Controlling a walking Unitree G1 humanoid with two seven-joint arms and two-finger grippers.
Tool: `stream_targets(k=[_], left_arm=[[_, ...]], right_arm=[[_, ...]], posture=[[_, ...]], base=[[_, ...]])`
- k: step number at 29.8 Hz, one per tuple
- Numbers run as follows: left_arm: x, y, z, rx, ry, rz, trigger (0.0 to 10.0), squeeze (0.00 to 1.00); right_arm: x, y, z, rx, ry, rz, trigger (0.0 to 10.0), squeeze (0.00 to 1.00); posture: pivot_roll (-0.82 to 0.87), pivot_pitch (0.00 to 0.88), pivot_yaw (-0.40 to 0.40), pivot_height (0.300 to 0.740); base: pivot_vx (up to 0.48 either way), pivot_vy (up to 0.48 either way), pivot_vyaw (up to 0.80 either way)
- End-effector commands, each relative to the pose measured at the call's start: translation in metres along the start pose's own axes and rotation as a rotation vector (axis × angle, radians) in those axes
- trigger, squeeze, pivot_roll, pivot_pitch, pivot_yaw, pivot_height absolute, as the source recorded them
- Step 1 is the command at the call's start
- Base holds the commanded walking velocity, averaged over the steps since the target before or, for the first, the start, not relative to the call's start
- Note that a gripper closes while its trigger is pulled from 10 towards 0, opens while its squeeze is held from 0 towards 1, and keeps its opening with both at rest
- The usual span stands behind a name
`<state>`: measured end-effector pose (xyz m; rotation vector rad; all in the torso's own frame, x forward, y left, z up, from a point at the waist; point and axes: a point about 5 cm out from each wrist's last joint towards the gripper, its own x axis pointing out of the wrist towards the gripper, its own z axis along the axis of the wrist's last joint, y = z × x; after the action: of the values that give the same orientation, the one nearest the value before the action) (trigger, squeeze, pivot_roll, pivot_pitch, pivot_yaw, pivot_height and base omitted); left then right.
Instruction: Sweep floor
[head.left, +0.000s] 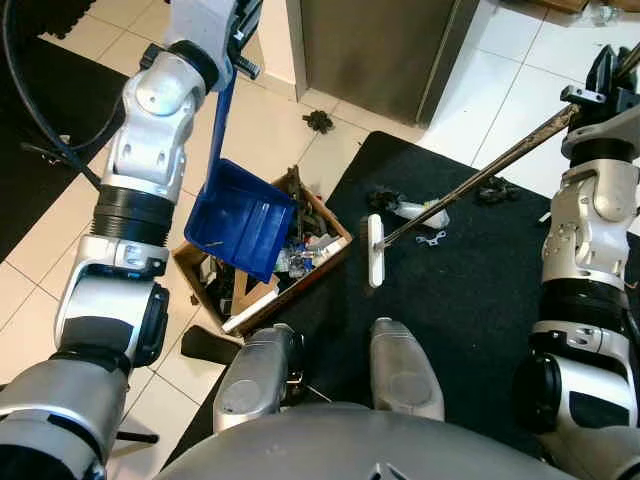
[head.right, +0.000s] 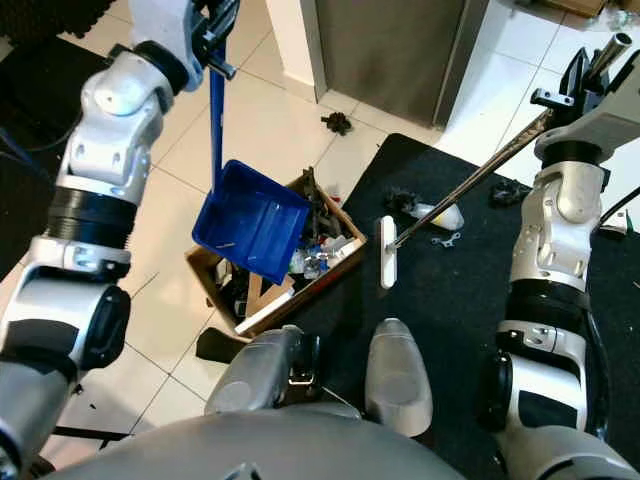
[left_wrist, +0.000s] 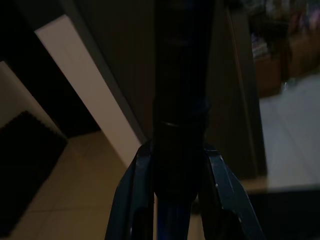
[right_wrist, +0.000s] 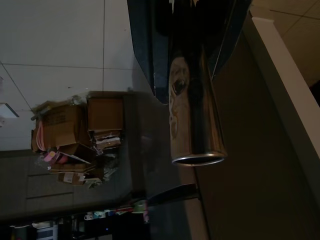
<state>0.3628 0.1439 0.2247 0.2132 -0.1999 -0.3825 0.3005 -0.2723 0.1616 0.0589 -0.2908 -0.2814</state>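
The black mat (head.left: 470, 290) keeps scraps (head.left: 420, 212) beside my broom head (head.left: 374, 250), so sweeping is unfinished. My left gripper (head.right: 215, 30) pinches the dustpan (head.left: 240, 215), tipped over the box (head.left: 300, 270) of debris. My right gripper (head.right: 575, 85) clamps the broom pole (head.left: 480, 182).

A humanoid robot seen from its own head. At the left of the frame, a silver metal left arm (head.left: 140, 190) built of rounded segments joined by black ribbed rings, with a black cable (head.left: 40, 110) looping beside it at upper left. At the right, a matching silver right arm (head.left: 590, 260) with black joints. At the bottom, a grey curved torso (head.left: 330, 455) and two rounded silver legs (head.left: 400, 375).
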Motion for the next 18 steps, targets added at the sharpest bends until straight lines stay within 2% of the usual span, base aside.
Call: stream_targets(k=[1, 3, 4, 5, 7, 11, 12, 13, 14, 17, 18], left_arm=[[0.004, 0.001, 0.031, -0.091, -0.145, -0.003, 10.0, 0.0], [0.004, 0.001, 0.031, -0.091, -0.145, -0.003, 10.0, 0.0], [0.004, -0.002, 0.037, -0.14, -0.18, -0.015, 10.0, 0.0], [0.004, -0.002, 0.037, -0.14, -0.18, -0.015, 10.0, 0.0], [0.004, -0.007, 0.043, -0.202, -0.221, -0.031, 10.0, 0.0], [0.006, -0.018, 0.042, -0.26, -0.24, -0.021, 10.0, 0.0], [0.007, -0.024, 0.039, -0.286, -0.242, -0.009, 10.0, 0.0], [0.007, -0.024, 0.039, -0.286, -0.242, -0.009, 10.0, 0.0], [0.008, -0.03, 0.035, -0.311, -0.237, 0.005, 10.0, 0.0], [0.008, -0.03, 0.035, -0.311, -0.237, 0.005, 10.0, 0.0], [0.009, -0.034, 0.031, -0.322, -0.223, 0.021, 10.0, 0.0]], right_arm=[[0.003, 0.003, 0.007, 0.013, -0.043, 0.003, 10.0, 0.0], [0.003, 0.003, 0.007, 0.013, -0.043, 0.003, 10.0, 0.0], [0.002, 0.002, 0.007, 0.013, -0.043, 0.002, 10.0, 0.0], [0.002, 0.002, 0.007, 0.013, -0.043, 0.002, 10.0, 0.0], [0.002, 0.0, 0.008, 0.011, -0.044, -0.006, 10.0, 0.0], [0.001, -0.006, 0.009, -0.007, -0.043, -0.036, 10.0, 0.0], [0.002, -0.012, 0.011, -0.038, -0.037, -0.081, 10.0, 0.0], [0.002, -0.012, 0.011, -0.038, -0.037, -0.081, 10.0, 0.0], [0.004, -0.022, 0.015, -0.095, -0.039, -0.129, 10.0, 0.0], [0.004, -0.022, 0.015, -0.095, -0.039, -0.129, 10.0, 0.0], [0.004, -0.03, 0.02, -0.155, -0.052, -0.161, 10.0, 0.0]], posture=[[-0.07, 0.0, 0.079, 0.74], [-0.07, 0.0, 0.079, 0.74], [-0.07, 0.0, 0.079, 0.74], [-0.07, 0.0, 0.079, 0.74], [-0.07, 0.0, 0.081, 0.74], [-0.07, 0.0, 0.081, 0.74], [-0.08, 0.0, 0.083, 0.74], [-0.08, 0.0, 0.083, 0.74], [-0.08, 0.0, 0.083, 0.74], [-0.08, 0.0, 0.083, 0.74], [-0.09, 0.0, 0.083, 0.74]], base=[[0.0, 0.0, 0.0], [0.0, 0.0, 0.0], [0.0, 0.0, 0.0], [0.0, 0.0, 0.0], [0.0, 0.0, 0.0], [0.0, 0.0, 0.0], [0.0, 0.0, 0.0], [0.0, 0.0, 0.0], [0.0, 0.0, 0.0], [0.0, 0.0, 0.0], [0.0, 0.0, 0.0]])
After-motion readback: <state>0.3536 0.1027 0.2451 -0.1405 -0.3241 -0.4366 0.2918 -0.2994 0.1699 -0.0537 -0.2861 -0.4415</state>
